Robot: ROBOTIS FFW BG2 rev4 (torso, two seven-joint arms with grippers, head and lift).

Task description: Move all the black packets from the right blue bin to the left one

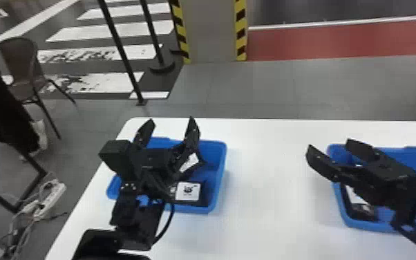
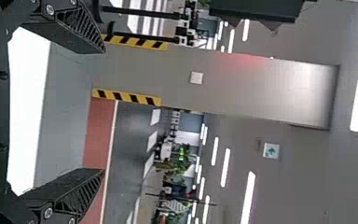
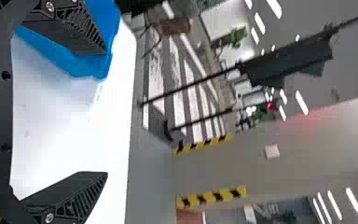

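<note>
In the head view my left gripper (image 1: 169, 126) stands open above the left blue bin (image 1: 220, 166), its fingers spread and nothing between them. Black packets with white labels (image 1: 204, 198) lie in that bin, partly hidden by the arm. My right gripper (image 1: 328, 152) is open and empty over the left edge of the right blue bin (image 1: 342, 204). Inside this bin a black packet (image 1: 361, 211) shows beneath the arm. The left wrist view has the left gripper (image 2: 103, 112) wide apart; the right wrist view has the right gripper (image 3: 107, 112) likewise, with a blue bin (image 3: 95, 65) behind one finger.
Both bins stand on a white table (image 1: 269, 173), with bare tabletop between them. Beyond the far edge are a pillar (image 1: 210, 31) with striped corners and dark posts. A chair (image 1: 20, 69) and a power strip (image 1: 50, 197) are on the floor at the left.
</note>
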